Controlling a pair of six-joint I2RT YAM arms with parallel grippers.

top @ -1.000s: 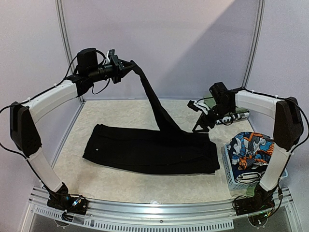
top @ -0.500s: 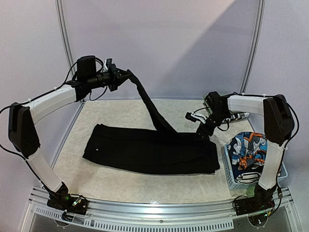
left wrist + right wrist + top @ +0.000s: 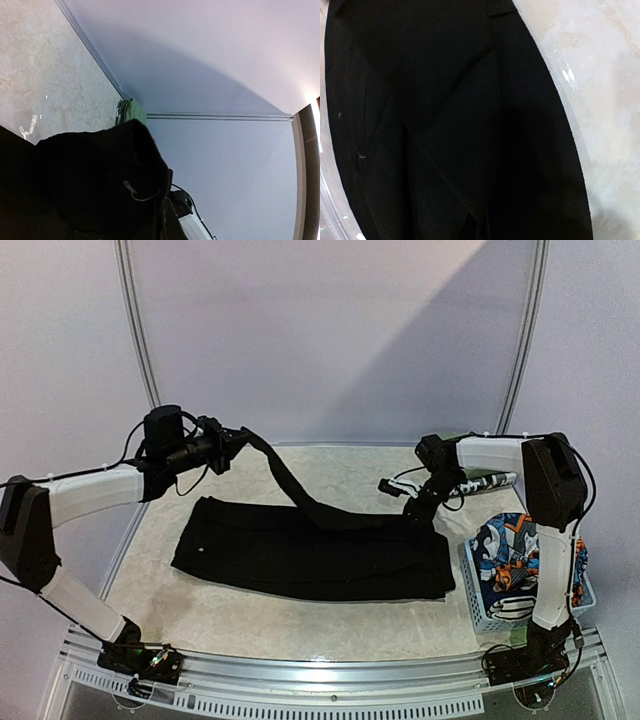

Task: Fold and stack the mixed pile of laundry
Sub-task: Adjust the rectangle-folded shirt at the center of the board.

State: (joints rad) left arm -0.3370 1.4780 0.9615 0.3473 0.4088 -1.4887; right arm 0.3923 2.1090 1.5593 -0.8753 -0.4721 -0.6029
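Obs: black garment (image 3: 310, 555) lies flat mid-table (image 3: 250, 615), one leg raised. Left gripper (image 3: 236, 440) is clamped on that leg's end, presumably to fold it across. Right gripper (image 3: 416, 508) is closed at the far right corner, likely pinching fabric to anchor it (fingers hidden). Cartoon-print garment (image 3: 520, 550) sits in the basket (image 3: 490, 612).

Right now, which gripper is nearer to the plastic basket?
Right. The right gripper is at the far right corner of the black garment, close to the basket; the left gripper holds its other end up, far to the left.
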